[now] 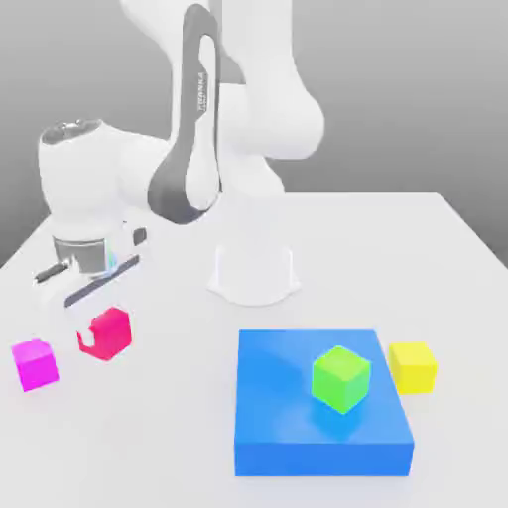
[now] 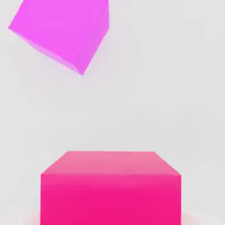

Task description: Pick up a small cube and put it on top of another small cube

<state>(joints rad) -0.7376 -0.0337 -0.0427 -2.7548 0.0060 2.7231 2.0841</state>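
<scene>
The red cube (image 1: 109, 333), at the magenta cube's (image 1: 36, 365) two o'clock in the exterior view, is gripped by the pincer (image 1: 102, 326); stacking remains to be done.

The white arm (image 1: 189, 129) bends over toward the exterior view's left, its wrist (image 1: 81, 184) above the gripper (image 1: 103, 332), which points down, turned at an angle, with its fingers (image 1: 87, 337) closed in a grip.
</scene>
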